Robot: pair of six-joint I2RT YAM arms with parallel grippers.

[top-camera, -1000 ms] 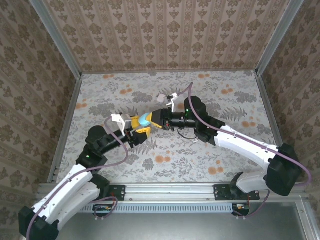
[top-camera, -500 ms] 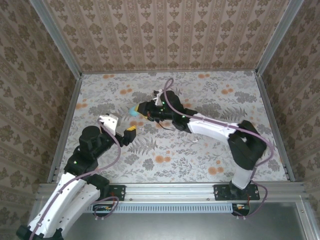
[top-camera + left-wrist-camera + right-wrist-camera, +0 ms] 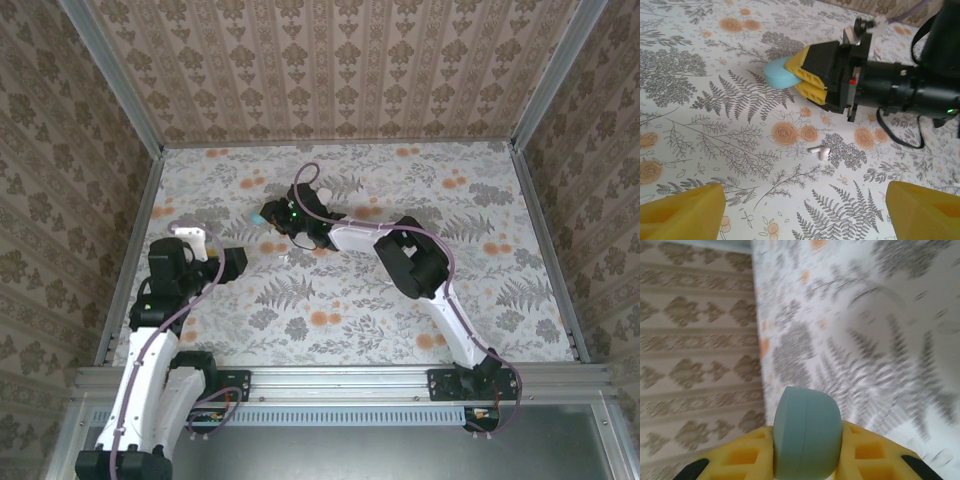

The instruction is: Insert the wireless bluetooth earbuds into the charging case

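The right gripper (image 3: 801, 76) is clamped on the teal charging case (image 3: 779, 75), pinching its flat faces between the yellow fingers (image 3: 812, 56) so that the rounded end juts out toward the upper left of the left wrist frame. In the right wrist view the case (image 3: 806, 432) shows a seam running round its body, and the lid looks closed. The left gripper (image 3: 802, 212) stands wide apart and holds nothing, its two yellow fingertips sitting at the bottom corners of its own view. One white earbud (image 3: 818, 151) lies on the floral table (image 3: 715, 120) just below centre in that view, directly ahead of the open jaws and below the right gripper, apart from both. From above, the left gripper (image 3: 234, 264) sits at mid-left and the right gripper (image 3: 270, 216) at upper centre. The earbud's patch of table lies between them, about as close to one as to the other, so the free left arm is judged the one to fetch it. The earbud's long axis runs nearly left to right across the left wrist frame, dipping slightly to the right. Its thin stem seems to point left and its bulb right, though it is too small to be sure. Jaws closing left to right would meet it end-on, so a turn of the wrist may be needed.
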